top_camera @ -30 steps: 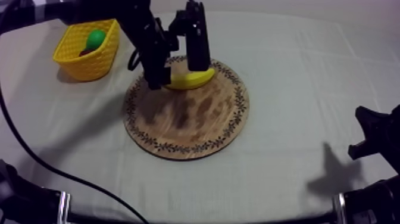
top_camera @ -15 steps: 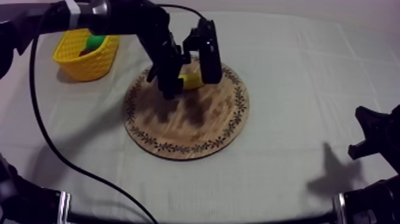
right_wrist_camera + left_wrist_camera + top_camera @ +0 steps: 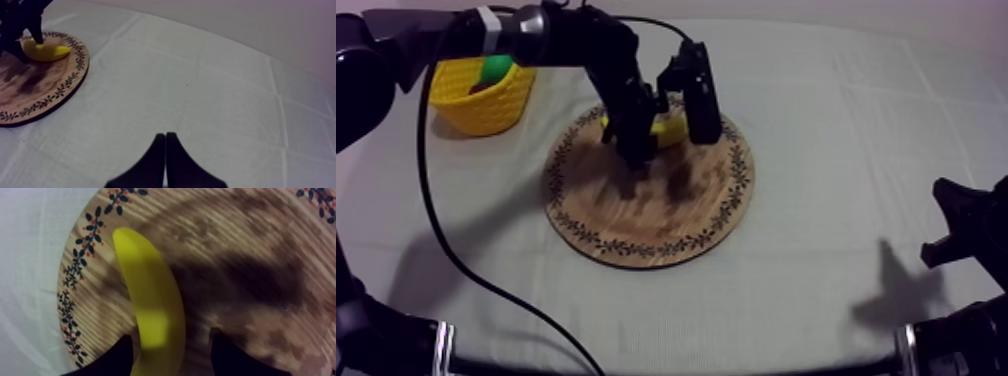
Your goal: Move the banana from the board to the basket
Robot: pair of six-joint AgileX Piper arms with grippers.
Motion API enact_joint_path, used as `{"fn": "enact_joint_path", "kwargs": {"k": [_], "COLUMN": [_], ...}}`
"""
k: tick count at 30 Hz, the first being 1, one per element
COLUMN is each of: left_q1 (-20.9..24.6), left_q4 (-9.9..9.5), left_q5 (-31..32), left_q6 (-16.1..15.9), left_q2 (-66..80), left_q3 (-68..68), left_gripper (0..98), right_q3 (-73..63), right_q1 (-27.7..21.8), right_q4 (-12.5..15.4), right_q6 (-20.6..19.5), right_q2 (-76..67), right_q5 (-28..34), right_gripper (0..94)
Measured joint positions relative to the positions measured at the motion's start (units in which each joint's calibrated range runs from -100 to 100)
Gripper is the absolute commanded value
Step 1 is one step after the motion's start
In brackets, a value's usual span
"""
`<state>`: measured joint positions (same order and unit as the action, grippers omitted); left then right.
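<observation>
Banana (image 3: 666,130) lying on board (image 3: 656,215), far part near the patterned rim, on the side toward basket (image 3: 486,105). Left arm in from upper left, left gripper (image 3: 671,142) down over banana, fingers wide apart, one each side. From left wrist: straddles banana (image 3: 150,303) with left gripper (image 3: 171,337); one finger (image 3: 117,358) touching or just beside the peel, other finger apart from it with a strip of bare board (image 3: 260,248) between, so not clamped. Looks flat on the wood; can't tell if lifted at all. Right gripper (image 3: 954,225) low at right edge, well apart from board. From right wrist: right gripper (image 3: 165,137) pinched to a narrow wedge, nothing in it, over bare cloth (image 3: 200,85); farther off, banana (image 3: 47,51) on board (image 3: 45,95) with left gripper (image 3: 20,27) at it. Basket at far left of table, apart from board, green fruit (image 3: 494,68) inside.
</observation>
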<state>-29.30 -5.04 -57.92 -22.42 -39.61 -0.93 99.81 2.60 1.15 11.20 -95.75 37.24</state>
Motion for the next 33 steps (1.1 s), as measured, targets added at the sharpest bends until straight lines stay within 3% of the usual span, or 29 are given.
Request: {"fn": "enact_joint_path", "kwargs": {"k": [12, 19, 33], "left_q1": [0.0, -0.1, 0.3], "left_q4": [-0.78, -1.22, -1.05], "left_q5": [-0.1, -0.1, 0.4], "left_q6": [1.2, 2.5, 1.5], "left_q2": [-3.2, -4.0, -4.5], "left_q3": [-3.1, -4.5, -4.6], "left_gripper": [54.7, 45.7, 28.3], "right_q3": [0.0, 0.0, 0.0], "right_q1": [0.0, 0.0, 0.0], "right_q4": [0.0, 0.0, 0.0], "right_q6": [0.0, 0.0, 0.0], "right_q2": [0.0, 0.0, 0.0], "right_q5": [0.1, 0.0, 0.0], "right_gripper": [0.3, 0.3, 0.3]}}
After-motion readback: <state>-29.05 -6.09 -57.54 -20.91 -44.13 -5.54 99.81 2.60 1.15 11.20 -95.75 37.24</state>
